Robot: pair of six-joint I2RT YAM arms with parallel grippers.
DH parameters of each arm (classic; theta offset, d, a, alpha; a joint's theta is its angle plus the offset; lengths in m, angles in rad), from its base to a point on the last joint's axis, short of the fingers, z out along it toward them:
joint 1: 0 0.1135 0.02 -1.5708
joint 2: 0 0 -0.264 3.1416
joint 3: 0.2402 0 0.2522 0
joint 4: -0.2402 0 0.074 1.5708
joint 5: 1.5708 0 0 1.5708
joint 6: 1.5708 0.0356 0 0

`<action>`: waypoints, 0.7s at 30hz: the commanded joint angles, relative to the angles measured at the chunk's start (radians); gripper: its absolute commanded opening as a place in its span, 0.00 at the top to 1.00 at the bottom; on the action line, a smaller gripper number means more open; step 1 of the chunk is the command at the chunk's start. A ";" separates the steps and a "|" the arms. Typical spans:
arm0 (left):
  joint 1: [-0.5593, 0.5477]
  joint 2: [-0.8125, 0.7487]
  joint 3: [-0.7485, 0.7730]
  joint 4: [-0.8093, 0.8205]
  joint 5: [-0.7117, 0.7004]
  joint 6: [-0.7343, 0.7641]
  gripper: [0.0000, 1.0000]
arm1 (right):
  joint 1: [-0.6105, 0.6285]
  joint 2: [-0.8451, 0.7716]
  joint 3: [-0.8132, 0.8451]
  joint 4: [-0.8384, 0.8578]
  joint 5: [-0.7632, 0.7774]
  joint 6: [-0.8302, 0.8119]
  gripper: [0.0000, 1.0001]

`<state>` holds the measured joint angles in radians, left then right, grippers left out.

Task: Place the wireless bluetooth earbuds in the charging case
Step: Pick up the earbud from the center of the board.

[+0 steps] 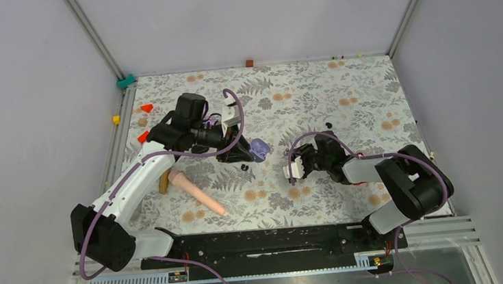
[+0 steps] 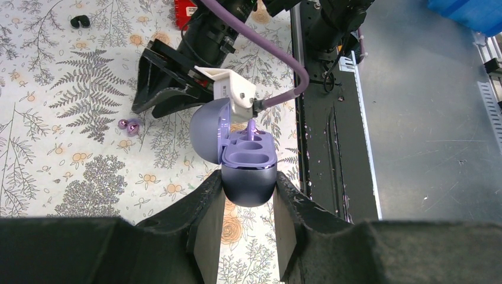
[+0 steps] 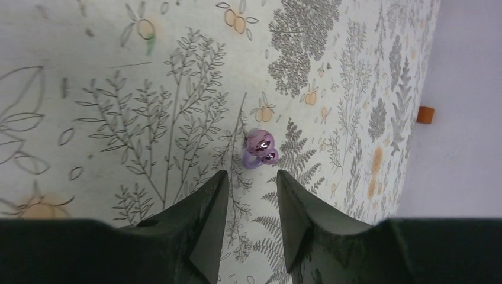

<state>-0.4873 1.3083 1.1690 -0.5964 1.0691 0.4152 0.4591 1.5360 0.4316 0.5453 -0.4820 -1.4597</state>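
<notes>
Charging case: the charging case [image 2: 247,155] is held with its lid swung open toward 10 o'clock in the left wrist view. The purple insert and its two wells face the camera.

Wells: one purple bud appears to be seated already, and the other well looks bare.

Left gripper: the left gripper [image 2: 248,177] is clamped on the dark lower shell of the case, one finger on each side.

Purple earbuds: one purple earbud lies loose on the tabletop [image 1: 339,79], its two glossy parts touching each other. In the left wrist view it sits at about 9 o'clock from the case, clearly outside it.

Right gripper: the right gripper [image 3: 251,177] has its jaws partly apart with nothing between them. The loose purple earbud lies just ahead of its tips at 12 o'clock in the right wrist view, and no contact shows.

Black earbuds: one tiny black earbud rests on the tabletop at about 7 o'clock from the case in the top view, close beside it and not in it; the other lies to the right, beyond the right gripper.

Done so far: the case is gripped, opened and presented, and one bud is in it.

Left to do: apparently half of the loading remains. The second purple bud must be picked up, carried to the case and set into its well.

Step in hand: it looks like the approach to a pick on the second purple earbud, with the grasp not yet made.

Progress: about midway, by my judgement, with the preparation done and one insertion made.
</notes>
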 commanded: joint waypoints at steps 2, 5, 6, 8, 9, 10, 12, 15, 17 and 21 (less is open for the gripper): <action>0.007 -0.035 0.019 0.025 0.022 0.019 1.00 | -0.008 -0.051 0.036 -0.162 -0.100 -0.069 0.58; 0.007 -0.039 0.016 0.024 0.019 0.019 1.00 | -0.008 -0.029 0.041 -0.141 -0.085 -0.063 0.58; 0.008 -0.040 0.015 0.024 0.019 0.018 1.00 | -0.008 -0.019 0.040 -0.122 -0.077 -0.062 0.59; 0.010 -0.037 0.018 0.025 0.020 0.019 1.00 | -0.008 0.002 0.040 -0.096 -0.067 -0.069 0.59; 0.010 -0.035 0.018 0.024 0.021 0.020 1.00 | -0.007 0.010 0.041 -0.087 -0.067 -0.070 0.58; 0.009 -0.034 0.017 0.024 0.020 0.018 1.00 | -0.008 0.016 0.043 -0.085 -0.067 -0.070 0.59; 0.009 -0.033 0.017 0.024 0.020 0.019 1.00 | -0.008 0.027 0.052 -0.086 -0.067 -0.067 0.59; 0.010 -0.035 0.017 0.024 0.019 0.019 1.00 | -0.008 0.054 0.067 -0.080 -0.062 -0.065 0.59; 0.011 -0.034 0.016 0.024 0.020 0.019 1.00 | -0.008 0.070 0.073 -0.074 -0.058 -0.072 0.60; 0.013 -0.035 0.016 0.024 0.021 0.018 1.00 | -0.008 0.091 0.066 -0.078 -0.054 -0.135 0.62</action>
<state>-0.4824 1.3075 1.1690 -0.5964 1.0691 0.4152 0.4568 1.5963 0.4892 0.4763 -0.5255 -1.5322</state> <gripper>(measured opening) 0.327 0.392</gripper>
